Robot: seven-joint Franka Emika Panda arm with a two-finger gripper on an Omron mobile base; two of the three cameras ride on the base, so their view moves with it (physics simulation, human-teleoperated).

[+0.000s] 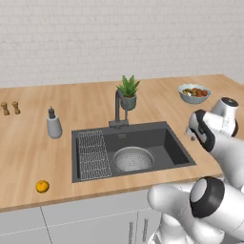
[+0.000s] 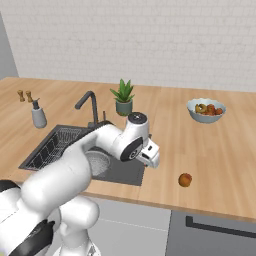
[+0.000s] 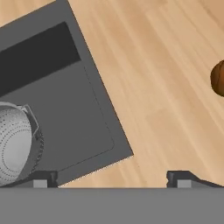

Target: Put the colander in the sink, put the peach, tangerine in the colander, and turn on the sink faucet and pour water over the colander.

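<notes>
Currently the gripper [image 3: 112,177] is hanging over the front right corner of the sink [image 3: 74,109], jaws spread wide and holding nothing; its two dark fingertips [image 3: 43,178] are showing far apart at the bottom of the hand view. In the right base view the gripper [image 2: 152,159] is sitting above the counter's wooden edge [image 2: 210,165], just right of the basin.

Nearest the gripper, to its left and lower down, the colander [image 1: 133,158] is resting upright on the sink floor beside the wire grid rack [image 1: 93,155]. The peach [image 2: 185,180] is lying on the counter near the gripper's right side, apart from it, untouched.

Farther off, the sink faucet [image 1: 119,107] is standing behind the basin with its curved neck, and no stream is showing. The tangerine [image 1: 42,186] is sitting well apart, across the sink on the left front counter. Beyond: a potted plant [image 1: 128,93], a soap dispenser [image 1: 54,125], a bowl of mixed fruit [image 2: 206,110].
</notes>
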